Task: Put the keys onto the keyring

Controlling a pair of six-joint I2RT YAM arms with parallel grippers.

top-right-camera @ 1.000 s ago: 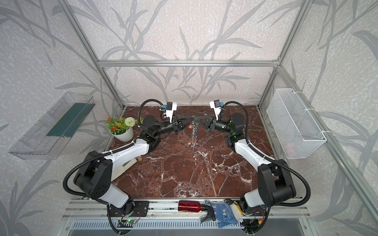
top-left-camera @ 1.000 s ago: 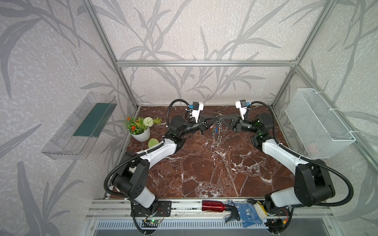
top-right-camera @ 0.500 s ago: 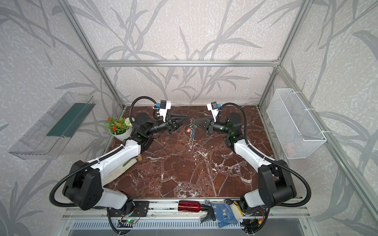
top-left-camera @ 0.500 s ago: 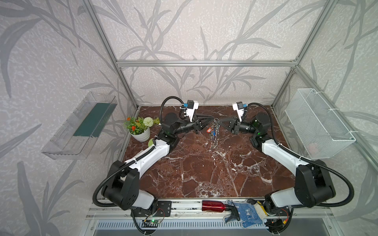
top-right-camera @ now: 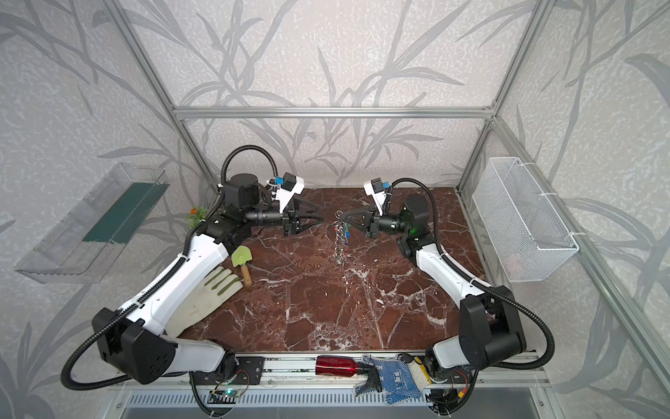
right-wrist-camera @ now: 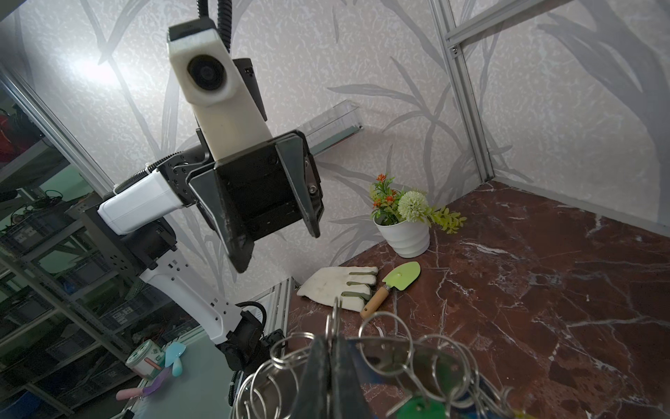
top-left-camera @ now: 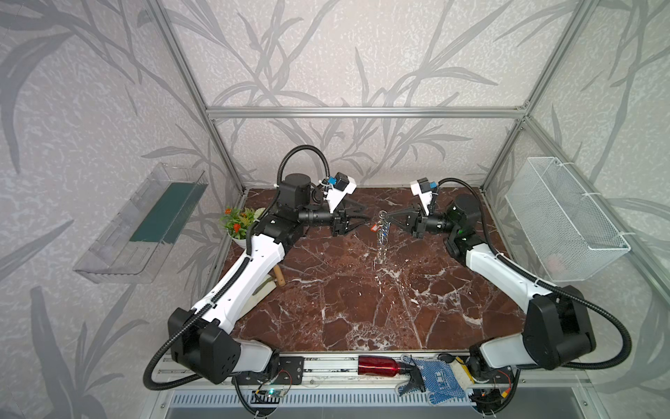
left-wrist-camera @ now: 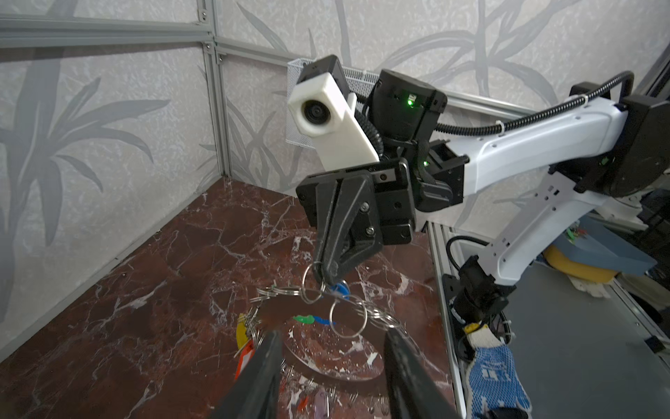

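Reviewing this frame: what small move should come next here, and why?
Probably the right arm should lower, laying the keyring on the table. The right pincer is shut on one of its small rings, so it hangs from there; the left pincer stands open, apart from it, and tagged keys hang on its rim.

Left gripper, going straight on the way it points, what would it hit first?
Likely the keyring hanging from the right gripper; the left gripper aims at it with open fingers, though depth is unclear.
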